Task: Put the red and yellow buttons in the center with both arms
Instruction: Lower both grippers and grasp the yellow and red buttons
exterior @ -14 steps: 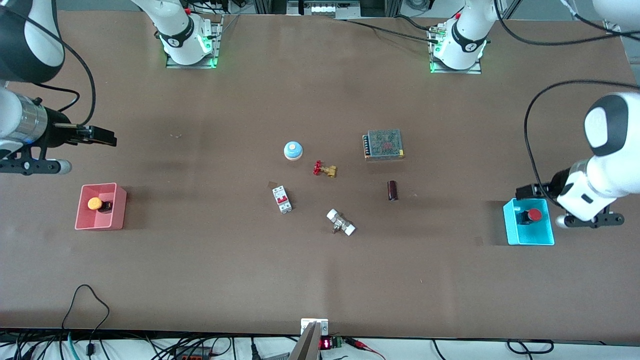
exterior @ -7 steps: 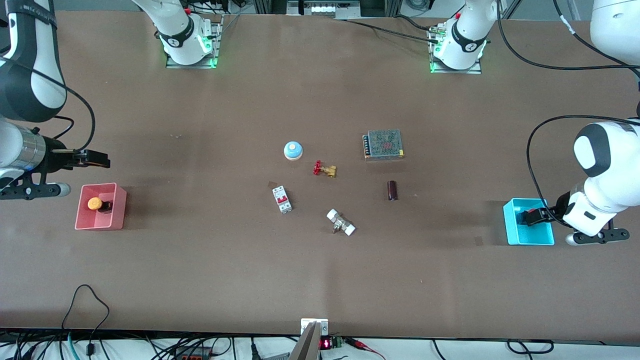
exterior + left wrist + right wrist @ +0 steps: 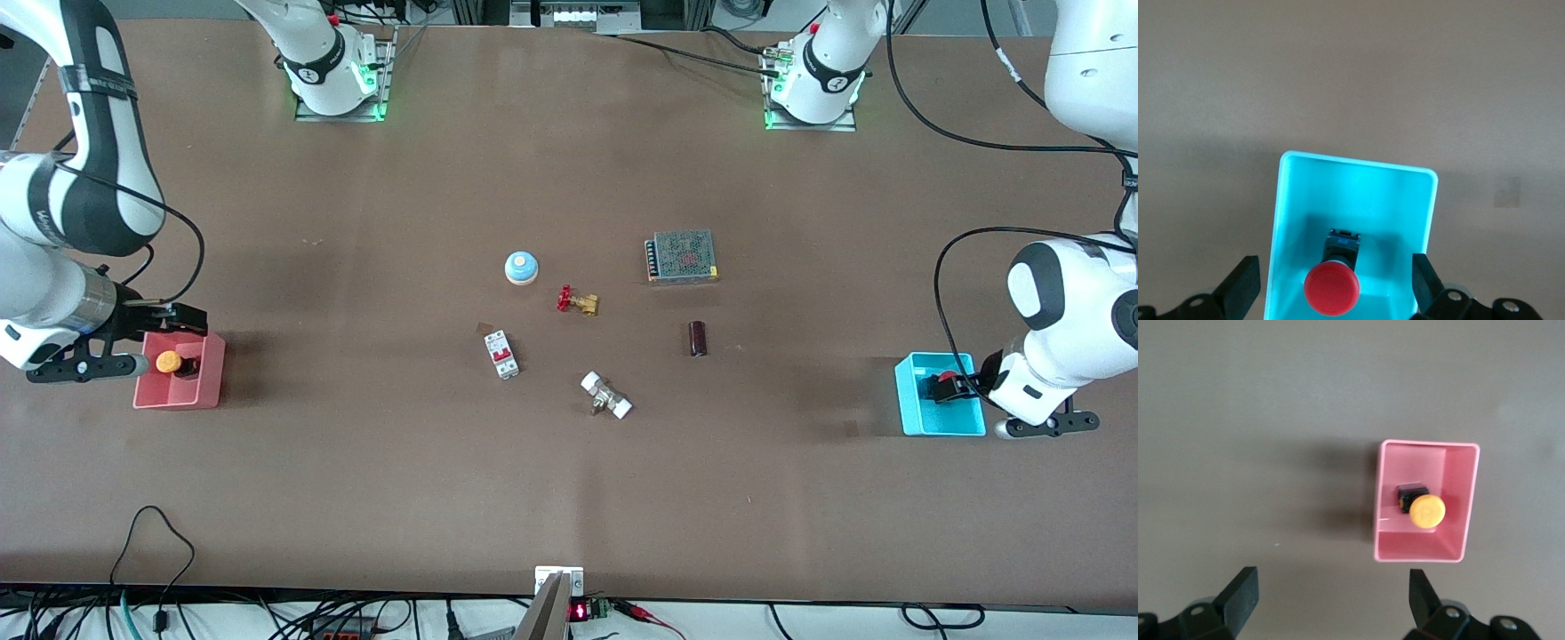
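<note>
The red button (image 3: pixel 952 380) lies in the cyan bin (image 3: pixel 942 428) at the left arm's end of the table. My left gripper (image 3: pixel 944 388) hangs open right over it. In the left wrist view the red cap (image 3: pixel 1331 289) sits between my spread fingers (image 3: pixel 1245 287), inside the cyan bin (image 3: pixel 1355 173). The yellow button (image 3: pixel 168 362) lies in the pink bin (image 3: pixel 178 402) at the right arm's end. My right gripper (image 3: pixel 182 318) is open over that bin's rim. In the right wrist view the yellow button (image 3: pixel 1427 511) and pink bin (image 3: pixel 1421 555) lie off to one side of the gripper (image 3: pixel 1331 593).
On the brown tabletop (image 3: pixel 605 489), round the middle, stand a blue-topped white dome (image 3: pixel 521 268), a brass valve with a red handwheel (image 3: pixel 577 301), a white circuit breaker (image 3: pixel 501 354), a metal fitting (image 3: pixel 606 396), a dark cylinder (image 3: pixel 698 339) and a mesh-topped power supply (image 3: pixel 682 256).
The left gripper has come down over the cyan bin and now partly covers the red button. The right gripper has moved toward the front camera, to the pink bin's rim.
</note>
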Available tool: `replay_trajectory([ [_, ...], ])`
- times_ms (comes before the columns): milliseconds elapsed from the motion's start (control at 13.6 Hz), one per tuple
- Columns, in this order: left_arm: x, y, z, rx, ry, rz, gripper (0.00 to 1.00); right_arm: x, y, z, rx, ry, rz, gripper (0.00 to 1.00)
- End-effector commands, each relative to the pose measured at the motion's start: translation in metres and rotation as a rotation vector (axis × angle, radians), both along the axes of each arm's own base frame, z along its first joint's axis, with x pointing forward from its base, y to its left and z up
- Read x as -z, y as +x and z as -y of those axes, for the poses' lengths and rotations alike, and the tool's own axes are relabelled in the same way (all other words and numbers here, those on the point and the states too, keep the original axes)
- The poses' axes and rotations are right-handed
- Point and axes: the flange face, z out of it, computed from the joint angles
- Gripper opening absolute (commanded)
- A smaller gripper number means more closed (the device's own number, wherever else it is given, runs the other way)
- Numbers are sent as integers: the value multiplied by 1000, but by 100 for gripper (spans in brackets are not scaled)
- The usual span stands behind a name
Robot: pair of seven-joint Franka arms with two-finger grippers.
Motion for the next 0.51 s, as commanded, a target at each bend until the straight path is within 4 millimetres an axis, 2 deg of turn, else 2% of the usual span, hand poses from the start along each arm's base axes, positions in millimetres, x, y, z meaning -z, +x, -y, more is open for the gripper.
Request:
replay_trajectory([
  [0,7,-8,2,25,10,-16,100,8,1,11,-96,-55,47,100],
  [293,24,-15,4,25,1,-47,96,52,3,43,-118,-57,97,100],
  [440,25,-15,4,26,1,-48,97,69,2,56,-114,-55,95,100],
])
